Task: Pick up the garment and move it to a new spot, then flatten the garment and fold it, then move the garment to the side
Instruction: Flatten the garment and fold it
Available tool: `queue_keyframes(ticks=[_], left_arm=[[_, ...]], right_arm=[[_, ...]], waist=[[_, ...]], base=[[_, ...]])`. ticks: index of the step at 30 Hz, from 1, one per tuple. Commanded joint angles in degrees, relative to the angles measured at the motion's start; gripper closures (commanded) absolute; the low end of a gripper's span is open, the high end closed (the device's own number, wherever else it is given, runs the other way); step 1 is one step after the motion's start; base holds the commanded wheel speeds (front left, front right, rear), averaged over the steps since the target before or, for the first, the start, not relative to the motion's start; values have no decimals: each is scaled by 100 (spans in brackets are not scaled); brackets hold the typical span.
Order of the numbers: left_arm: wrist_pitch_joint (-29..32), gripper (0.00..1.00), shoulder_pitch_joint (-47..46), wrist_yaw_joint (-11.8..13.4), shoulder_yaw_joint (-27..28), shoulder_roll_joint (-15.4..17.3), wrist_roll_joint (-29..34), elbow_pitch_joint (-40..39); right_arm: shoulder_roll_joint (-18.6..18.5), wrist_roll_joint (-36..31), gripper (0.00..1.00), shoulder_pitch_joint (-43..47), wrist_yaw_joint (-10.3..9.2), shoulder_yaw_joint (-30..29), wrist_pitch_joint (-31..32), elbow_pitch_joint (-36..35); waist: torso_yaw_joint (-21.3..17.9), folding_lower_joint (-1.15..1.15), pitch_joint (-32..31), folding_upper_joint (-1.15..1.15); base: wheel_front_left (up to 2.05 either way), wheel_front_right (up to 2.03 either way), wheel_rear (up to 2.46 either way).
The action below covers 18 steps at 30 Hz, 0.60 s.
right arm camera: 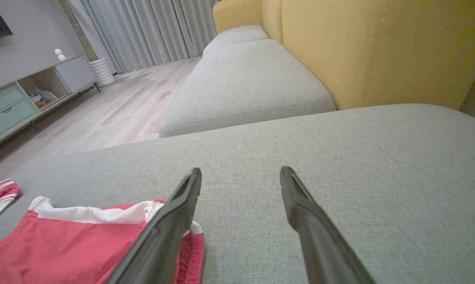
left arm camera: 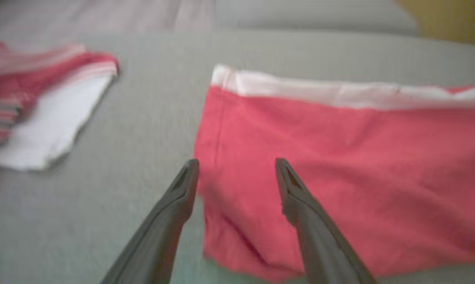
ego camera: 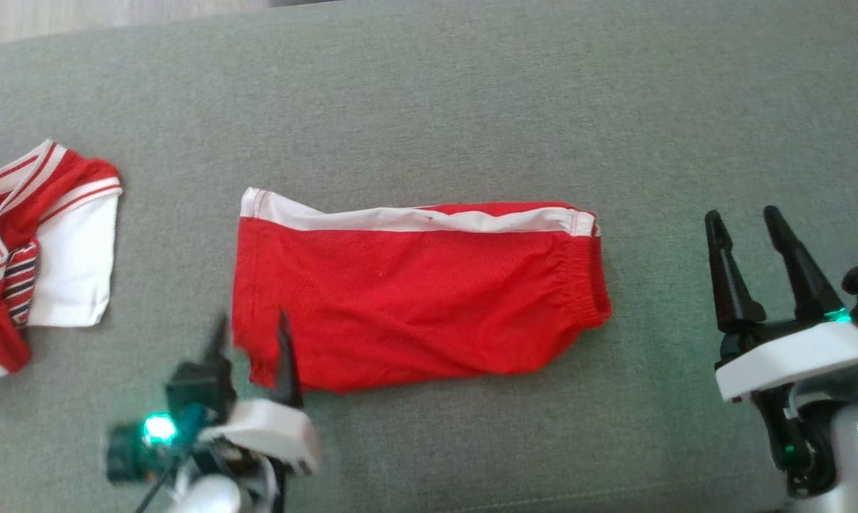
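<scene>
The garment (ego camera: pixel 415 299) is a pair of red shorts with a white side stripe, lying flat and folded on the grey sofa cushion (ego camera: pixel 472 92). My left gripper (ego camera: pixel 251 320) hovers open at the shorts' lower left corner. In the left wrist view this gripper (left arm camera: pixel 236 161) straddles the left edge of the shorts (left arm camera: pixel 359 157), one finger over bare cushion and the other over red cloth, gripping nothing. My right gripper (ego camera: pixel 742 214) stands open over bare cushion, well to the right of the waistband. In the right wrist view that gripper (right arm camera: pixel 241 170) has the shorts (right arm camera: pixel 64 244) at its lower left.
A second red, white and striped piece of clothing (ego camera: pixel 44 249) lies crumpled at the cushion's left end. A yellow backrest (right arm camera: pixel 379 47) and another grey seat cushion (right arm camera: pixel 245 83) lie beyond the right gripper, with wooden floor (right arm camera: pixel 115 106) past the cushion's edge.
</scene>
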Motion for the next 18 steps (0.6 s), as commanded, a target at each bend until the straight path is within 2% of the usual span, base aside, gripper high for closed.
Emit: queue_keyframes(ticks=[1,8,14,18], left_arm=[[-234,0,-384,63,311,187,186,-273],[-982,0,-868,28,650,677,744,-491],[-952,0,-828,76,800,988,796,-725],[-858,0,-812,47,784,996,718,-770]], right_arm=[[-63,-60,0,-83,-4,71,17,-254],[-62,-250,0,-44,-4,35,208,-556],[-54,-334,0,20,-4,39,360,-758],[-40,-355,0,50,-4,18,430,-845]], waist=[[40,0,3,0],[153,0,-51,0],[170,0,-73,0],[178,0,-79,0]], base=[[0,0,0],[0,0,0],[0,0,0],[0,0,0]])
